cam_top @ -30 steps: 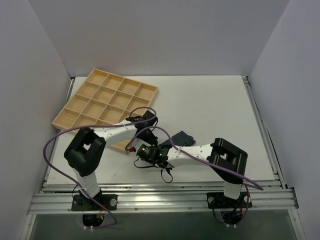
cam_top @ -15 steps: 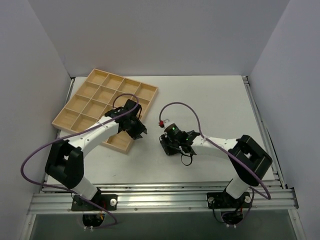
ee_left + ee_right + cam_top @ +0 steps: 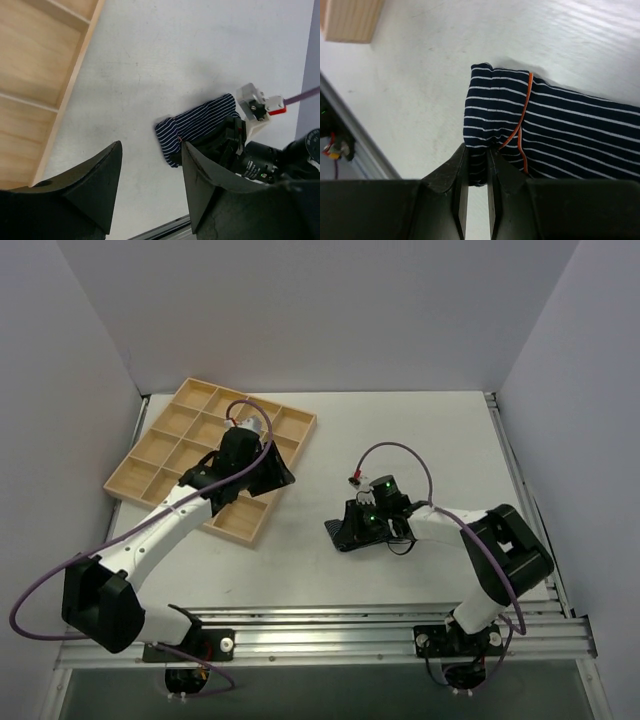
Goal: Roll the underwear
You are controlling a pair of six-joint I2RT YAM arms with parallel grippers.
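Note:
The underwear [image 3: 555,130] is dark navy with thin white stripes and an orange seam, lying folded on the white table. My right gripper [image 3: 477,150] is shut on the near edge of its folded end, pinching cloth between both fingers. From above, the underwear [image 3: 343,535] shows as a small dark bundle under my right gripper [image 3: 352,528]. My left gripper [image 3: 151,150] is open and empty, held well above the table beside the tray's right edge, far left of the garment [image 3: 197,125]. In the top view the left gripper [image 3: 277,477] hovers over the tray's right edge.
A wooden tray [image 3: 170,445] with several square cells lies at the back left; its edge shows in the left wrist view [image 3: 75,70] and its corner in the right wrist view [image 3: 350,20]. White walls enclose the table. A metal rail [image 3: 320,635] runs along the near edge.
My left gripper let go, opened, and swung back-left to the tray's edge. The right gripper moved right across the table, still pinching the underwear.

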